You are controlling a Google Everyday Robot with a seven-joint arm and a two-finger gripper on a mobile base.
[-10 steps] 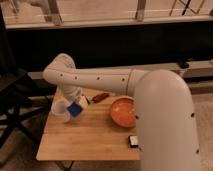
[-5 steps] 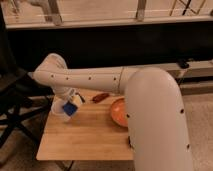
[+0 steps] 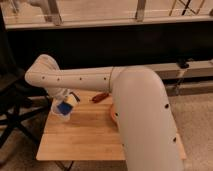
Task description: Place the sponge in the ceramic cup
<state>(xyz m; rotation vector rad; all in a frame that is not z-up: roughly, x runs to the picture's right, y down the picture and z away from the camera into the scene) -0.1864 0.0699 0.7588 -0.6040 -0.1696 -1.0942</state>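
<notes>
The gripper [image 3: 66, 102] sits at the left centre of the frame, clenched on the sponge [image 3: 63, 108], right at the mouth of the ceramic cup [image 3: 57, 115]. The cup stands on a wooden table [image 3: 85, 136] over grey floor. 1 black chair [image 3: 14, 112] stands left, and a dark wall runs behind.

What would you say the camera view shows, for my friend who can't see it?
A big white robot arm reaches across a wooden table, its gripper shut on a blue sponge right at a small white cup near the table's edge. A reddish-brown thing lies behind, and an orange bowl peeks out beside the arm.
</notes>
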